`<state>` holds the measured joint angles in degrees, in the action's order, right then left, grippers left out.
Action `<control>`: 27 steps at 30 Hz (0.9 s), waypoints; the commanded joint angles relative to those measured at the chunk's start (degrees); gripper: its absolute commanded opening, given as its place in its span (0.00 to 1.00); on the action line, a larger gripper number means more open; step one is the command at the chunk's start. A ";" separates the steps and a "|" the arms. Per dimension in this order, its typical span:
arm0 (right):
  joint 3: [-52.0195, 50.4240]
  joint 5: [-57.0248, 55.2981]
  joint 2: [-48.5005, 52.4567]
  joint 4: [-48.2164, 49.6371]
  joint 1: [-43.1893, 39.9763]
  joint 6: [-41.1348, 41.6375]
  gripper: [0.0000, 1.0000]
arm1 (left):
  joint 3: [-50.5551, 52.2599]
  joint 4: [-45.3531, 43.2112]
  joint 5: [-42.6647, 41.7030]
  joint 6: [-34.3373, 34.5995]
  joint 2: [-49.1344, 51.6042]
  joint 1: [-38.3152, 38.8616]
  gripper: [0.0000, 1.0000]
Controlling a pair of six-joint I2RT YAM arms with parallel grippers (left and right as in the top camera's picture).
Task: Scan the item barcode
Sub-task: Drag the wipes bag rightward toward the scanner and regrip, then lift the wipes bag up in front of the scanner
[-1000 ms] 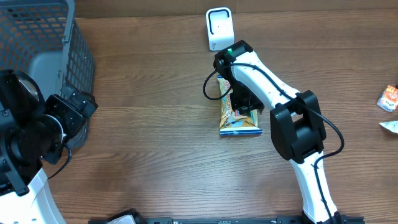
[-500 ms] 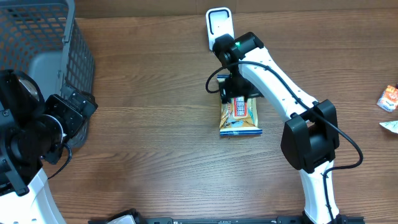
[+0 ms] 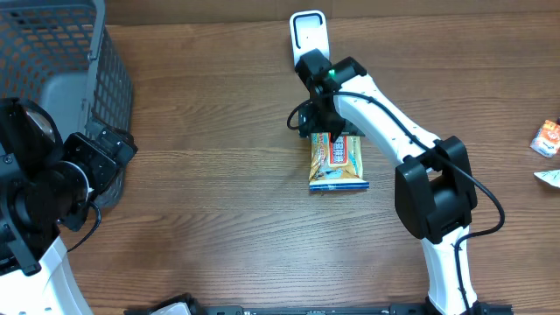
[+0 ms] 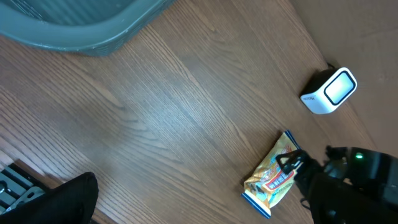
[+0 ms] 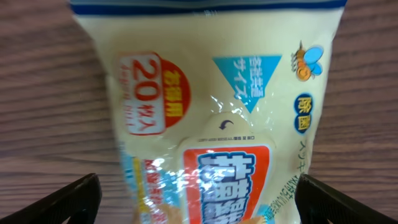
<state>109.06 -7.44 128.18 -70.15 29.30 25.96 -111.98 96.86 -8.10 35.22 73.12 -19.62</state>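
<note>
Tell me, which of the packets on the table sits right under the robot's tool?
The pale yellow plastic packet with blue edges, lying directly beneath the right tool. The small orange packet and white packet lie far off to the right.

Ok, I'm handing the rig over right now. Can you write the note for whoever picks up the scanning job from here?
Left end effector: open, empty, parked beside the basket.
Right end effector: open, holding nothing, over the far end of the wipes packet.
Packet: flat on the table, printed face up, just in front of the white scanner. No barcode shows on the upward face.
Done: nothing confirmed; no sign of a scan.
Left: probably grasp the packet, turn its barcode side toward the scanner window and hold it there.
</note>
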 commanded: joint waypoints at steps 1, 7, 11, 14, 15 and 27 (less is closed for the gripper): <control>-4.48 -0.94 -0.11 1.86 0.20 1.31 1.00 | -0.11 -0.07 -0.04 -0.50 -0.26 -0.35 1.00; -9.35 1.09 -0.11 4.31 0.20 2.23 0.75 | -0.11 -0.07 -0.04 -0.50 -0.26 -0.35 1.00; -9.22 1.11 -0.13 4.26 0.20 2.84 0.47 | -0.11 -0.07 -0.04 -0.50 -0.26 -0.35 1.00; -8.57 1.11 -0.15 3.13 0.20 2.82 0.25 | -0.11 -0.07 -0.04 -0.50 -0.26 -0.35 1.00; -8.00 1.11 -0.20 2.16 0.20 2.82 0.15 | -0.11 -0.07 -0.04 -0.50 -0.26 -0.35 1.00; 8.79 16.44 -0.26 -13.62 -0.72 -5.42 0.04 | -0.11 -0.07 -0.04 -0.52 -0.26 -0.35 1.00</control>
<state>111.48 -1.83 128.60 -82.32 29.21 26.41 -111.98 96.86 -8.10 35.22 73.12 -19.62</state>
